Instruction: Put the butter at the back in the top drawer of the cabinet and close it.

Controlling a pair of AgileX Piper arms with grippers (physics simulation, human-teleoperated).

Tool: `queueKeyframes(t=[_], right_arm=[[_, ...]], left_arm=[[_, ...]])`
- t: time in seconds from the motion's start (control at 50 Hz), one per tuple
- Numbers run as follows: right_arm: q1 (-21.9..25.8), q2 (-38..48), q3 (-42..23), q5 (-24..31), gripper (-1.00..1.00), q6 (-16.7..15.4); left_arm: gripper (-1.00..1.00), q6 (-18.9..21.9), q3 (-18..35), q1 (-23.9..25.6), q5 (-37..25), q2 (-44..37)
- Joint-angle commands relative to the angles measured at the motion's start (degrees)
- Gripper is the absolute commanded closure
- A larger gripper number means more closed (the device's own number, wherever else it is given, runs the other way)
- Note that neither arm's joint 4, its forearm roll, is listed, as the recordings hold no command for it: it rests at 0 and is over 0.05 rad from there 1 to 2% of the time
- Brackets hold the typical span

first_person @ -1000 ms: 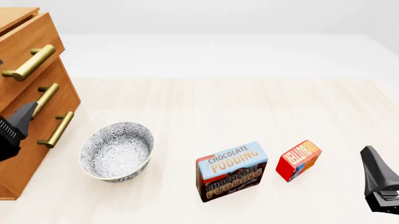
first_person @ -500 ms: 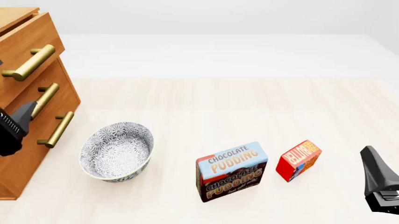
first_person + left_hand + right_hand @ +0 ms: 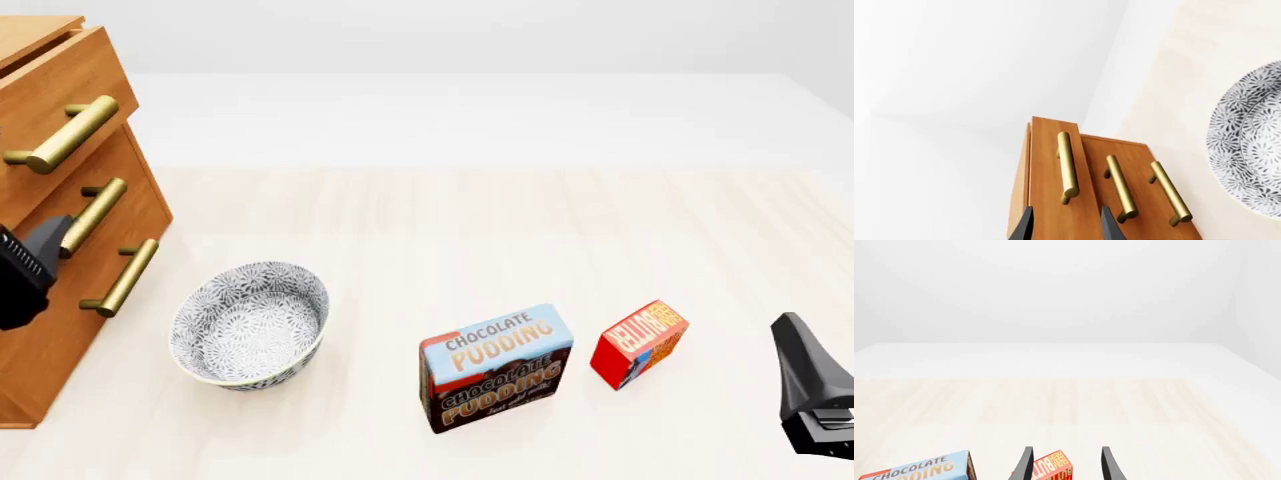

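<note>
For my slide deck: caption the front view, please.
Left tool nears the cabinet; bowl, pudding box and butter wait; right tool hovers.

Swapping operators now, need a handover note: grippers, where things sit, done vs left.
Left gripper: open, holding nothing, fingers aimed at the top drawer handle of the cabinet.
Right gripper: open, holding nothing, low at the table's near right with the butter ahead of it.
Butter stands on the table, right of the pudding box; bowl sits beside the cabinet.
Done: back butter put in the open top drawer.
Left: close the drawer.
</note>
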State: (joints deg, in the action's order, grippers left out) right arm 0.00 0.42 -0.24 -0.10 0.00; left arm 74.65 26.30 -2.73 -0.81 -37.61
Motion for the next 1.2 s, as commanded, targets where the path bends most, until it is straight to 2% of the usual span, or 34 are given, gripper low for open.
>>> queueKeyframes(t=[0.02, 1.2], right_arm=[[0.00, 0.00, 0.00, 0.00, -1.00, 0.00], [0.00, 0.00, 0.00, 0.00, -1.00, 0.00]], left_arm=[[-1.00, -0.10, 0.03, -0.77, 0.75, -1.08], [-1.00, -0.36, -0.21, -3.91, 7.60, -9.04]])
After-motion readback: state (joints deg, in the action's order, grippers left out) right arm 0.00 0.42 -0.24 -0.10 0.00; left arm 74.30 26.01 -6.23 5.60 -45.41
